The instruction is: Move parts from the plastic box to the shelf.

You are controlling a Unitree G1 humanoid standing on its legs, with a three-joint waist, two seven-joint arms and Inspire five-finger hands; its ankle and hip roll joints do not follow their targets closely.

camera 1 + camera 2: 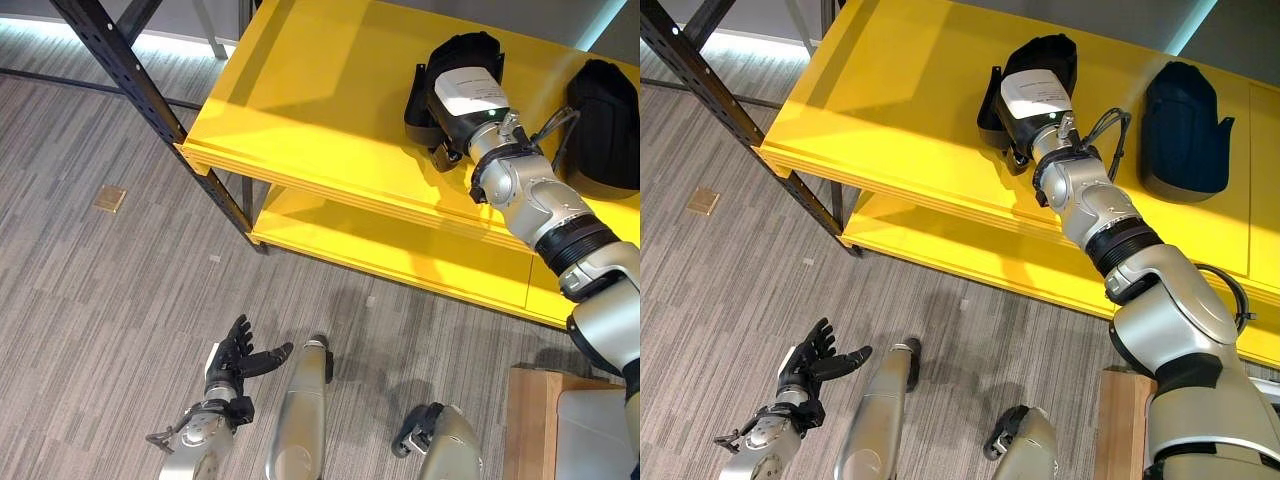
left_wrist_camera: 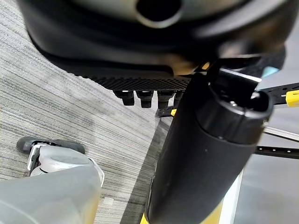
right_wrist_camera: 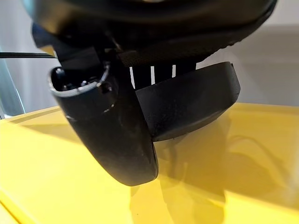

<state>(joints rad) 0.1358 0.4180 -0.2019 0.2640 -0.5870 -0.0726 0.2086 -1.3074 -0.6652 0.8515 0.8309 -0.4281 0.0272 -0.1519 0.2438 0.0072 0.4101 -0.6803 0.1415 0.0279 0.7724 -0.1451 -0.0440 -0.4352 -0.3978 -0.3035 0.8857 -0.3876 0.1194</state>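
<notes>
A black moulded part [image 1: 462, 52] rests on the top board of the yellow shelf [image 1: 300, 100]. My right hand [image 1: 468, 102] lies over it, fingers on one side and thumb on the other. In the right wrist view the part [image 3: 187, 107] sits between the thumb [image 3: 110, 130] and the fingers, touching the yellow board. A second black part [image 1: 1183, 125] lies on the same board further right, free of the hand. My left hand [image 1: 235, 360] hangs low over the grey floor at the lower left, fingers straight and holding nothing.
A lower yellow board [image 1: 400, 255] sits under the top one. A dark perforated steel post [image 1: 120, 60] slants along the shelf's left corner. A wooden crate edge [image 1: 530, 420] with a pale plastic box [image 1: 595, 430] stands at the lower right. A small brown plate [image 1: 110, 198] lies on the floor.
</notes>
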